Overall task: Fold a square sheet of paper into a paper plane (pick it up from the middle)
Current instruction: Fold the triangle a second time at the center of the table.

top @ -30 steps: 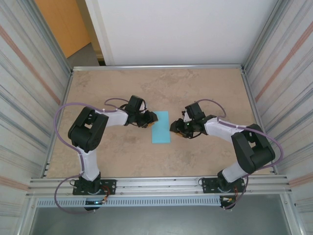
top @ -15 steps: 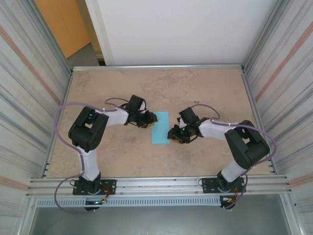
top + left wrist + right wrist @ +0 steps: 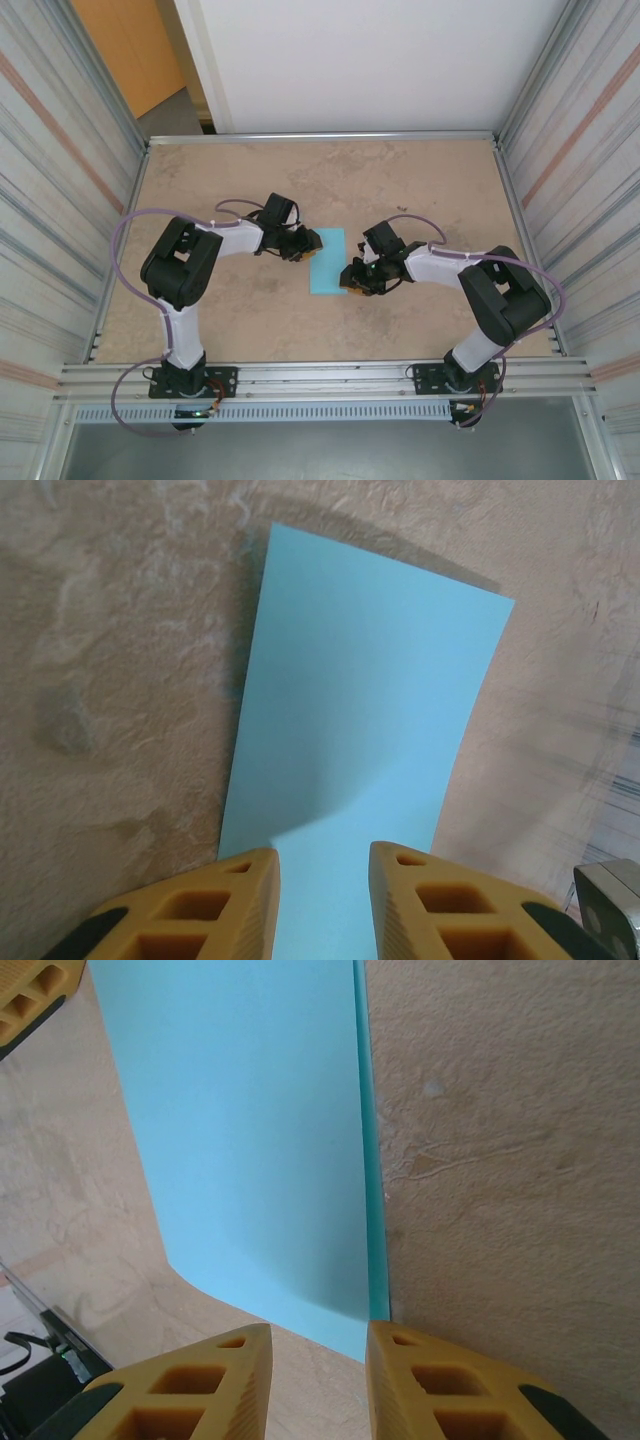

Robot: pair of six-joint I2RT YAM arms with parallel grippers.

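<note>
Masking paper (image 3: 350,710) near end: left claw (image 3: 322,868), parted.

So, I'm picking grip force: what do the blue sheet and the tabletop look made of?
The blue sheet looks like thin matte paper: it curves softly, no glare. The tabletop seems matte stone-look laminate, mottled beige; uncertain.

Beige mottled tabletop (image 3: 250,310) — striped side walls (image 3: 60,150), white back panel (image 3: 370,60), orange door (image 3: 125,45).
</note>
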